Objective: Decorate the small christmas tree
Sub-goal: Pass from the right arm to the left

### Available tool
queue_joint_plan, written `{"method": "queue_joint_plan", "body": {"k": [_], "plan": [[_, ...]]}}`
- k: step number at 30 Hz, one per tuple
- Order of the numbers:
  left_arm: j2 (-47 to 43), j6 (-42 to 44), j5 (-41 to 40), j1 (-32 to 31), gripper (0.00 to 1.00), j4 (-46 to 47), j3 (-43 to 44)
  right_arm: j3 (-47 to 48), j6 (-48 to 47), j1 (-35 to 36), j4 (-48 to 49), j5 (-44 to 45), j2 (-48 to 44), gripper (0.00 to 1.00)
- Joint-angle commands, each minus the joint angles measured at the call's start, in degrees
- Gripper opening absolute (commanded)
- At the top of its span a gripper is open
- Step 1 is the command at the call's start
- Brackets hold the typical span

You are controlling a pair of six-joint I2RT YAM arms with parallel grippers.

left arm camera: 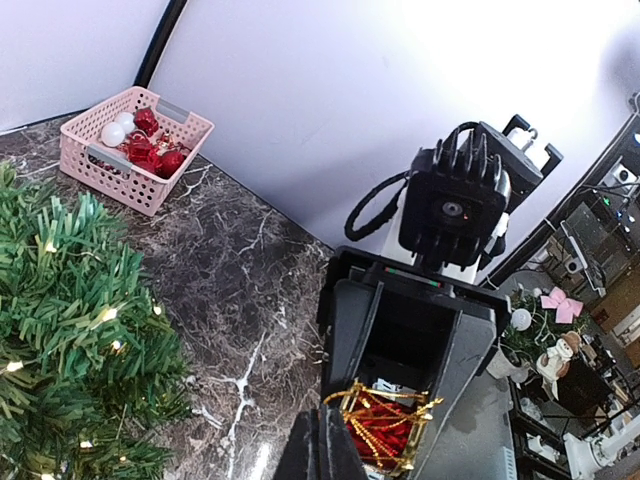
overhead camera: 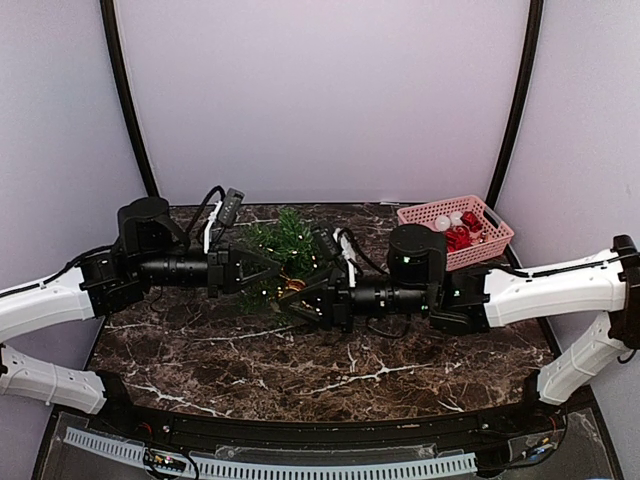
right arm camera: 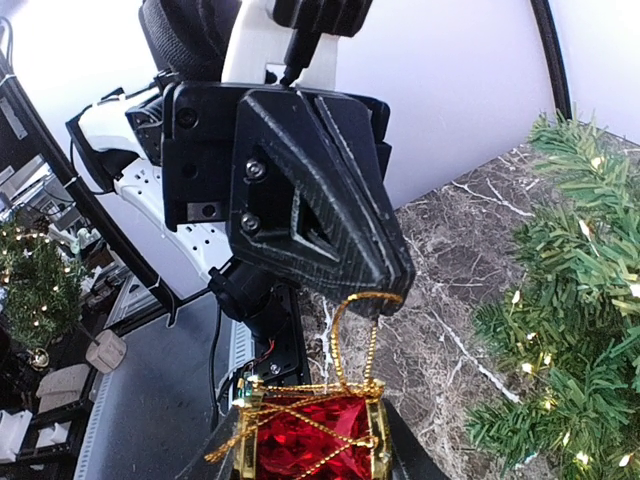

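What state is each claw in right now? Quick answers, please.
Left claw: closed on the gold loop of the red ornament.
Right claw: closed on the red ornament itself.

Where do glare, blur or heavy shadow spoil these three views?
Top external: even, soft light, but the small dark green needle-branch christmas tree merges with the black arms. Left wrist: the pale wall blows out at upper right. Right wrist: the bright wall behind leaves the left gripper dark; the red drum-shaped ornament with gold cord is sharp.
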Motion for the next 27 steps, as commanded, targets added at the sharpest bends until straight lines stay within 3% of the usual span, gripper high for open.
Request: {"method": "queue_joint_plan", "body": {"k": [1,11,18,22,27], "plan": [[-2.0,-4.7,-5.1,-0.1,0.00,8.1,-3.7,-2.3,3.2,-0.3,6.5,3.2,-0.2,0.35],[-5.1,-8.8,-12.3,-0.1,0.00,10.3,-10.0,-5.2,9.0,-0.4,15.4,5.3,4.1,0.35],[-4.8,-8.6,-11.8,-0.1,0.00,8.0,-10.4,-4.5,10.0,-0.4,16.0,5.2,6.7,0.35],[-5.1,-6.5,-8.3,-0.1,0.29,4.4,-8.0,-3.4,6.8,-0.3,11.5,5.0,6.5,0.35],[-2.3,-1.6,-0.6,-0.1,0.48,-2.2,-3.1,-1.4,0.4,0.9,5.1,3.9,5.7,0.35]]}}
